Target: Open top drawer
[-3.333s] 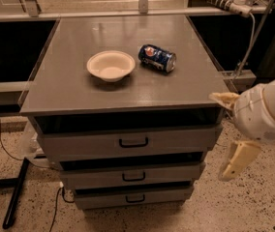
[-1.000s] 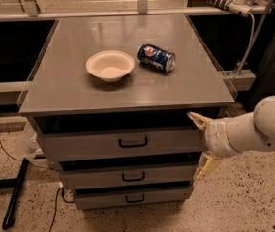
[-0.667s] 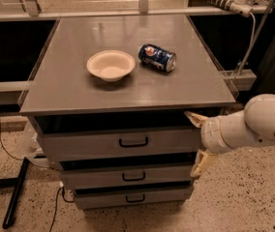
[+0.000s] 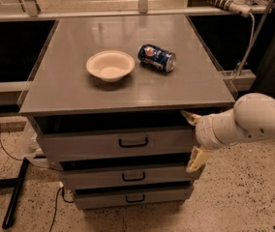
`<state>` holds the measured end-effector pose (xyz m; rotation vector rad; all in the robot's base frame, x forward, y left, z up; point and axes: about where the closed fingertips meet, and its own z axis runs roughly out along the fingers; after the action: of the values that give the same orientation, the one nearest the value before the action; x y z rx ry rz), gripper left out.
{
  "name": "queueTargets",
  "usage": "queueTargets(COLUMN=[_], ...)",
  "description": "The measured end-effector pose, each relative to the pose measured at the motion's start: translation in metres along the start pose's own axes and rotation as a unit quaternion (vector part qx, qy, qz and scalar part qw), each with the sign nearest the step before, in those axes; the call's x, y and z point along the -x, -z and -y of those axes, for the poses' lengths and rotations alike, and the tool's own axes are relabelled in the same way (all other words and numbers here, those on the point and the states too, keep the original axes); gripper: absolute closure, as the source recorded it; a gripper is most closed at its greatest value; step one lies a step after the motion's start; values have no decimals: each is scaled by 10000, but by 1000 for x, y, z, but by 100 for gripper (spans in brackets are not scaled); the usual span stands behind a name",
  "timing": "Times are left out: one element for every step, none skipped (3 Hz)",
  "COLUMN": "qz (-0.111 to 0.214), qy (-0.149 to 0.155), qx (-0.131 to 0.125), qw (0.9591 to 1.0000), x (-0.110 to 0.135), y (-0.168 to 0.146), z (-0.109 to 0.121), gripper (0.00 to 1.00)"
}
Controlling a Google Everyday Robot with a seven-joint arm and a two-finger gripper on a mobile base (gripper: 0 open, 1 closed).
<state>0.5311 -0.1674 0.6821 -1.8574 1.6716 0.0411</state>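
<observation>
The top drawer sits right under the grey cabinet top. It is the biggest of the three drawers and it looks pushed in, not yet pulled out. Its black handle is in the middle of the front. The gripper is at the right end of that drawer front, well to the right of the handle. Its two fingers are spread wide, one up near the cabinet top and one lower down, and they hold nothing. I cannot tell if they touch the drawer. To do this step well, I think the gripper should slide left until the handle is between its fingers. Then it should close on the bar and pull straight back, slowly and evenly. It should stay low so the top finger does not bump the edge of the cabinet top. It must pick the big handle, not the small ones on the middle drawer or the bottom drawer. A hard yank could shake the cabinet, and the can lying on its side beside the bowl might roll.
</observation>
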Motion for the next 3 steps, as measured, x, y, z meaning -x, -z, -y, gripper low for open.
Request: queueTargets(qz=[104, 255, 335], qy=[-84, -190, -456], qx=[-4, -39, -8], qw=[9999, 9995, 9984], x=[-6, -7, -25], y=[-11, -20, -24], z=[7, 19, 7], gripper=[0, 0, 0])
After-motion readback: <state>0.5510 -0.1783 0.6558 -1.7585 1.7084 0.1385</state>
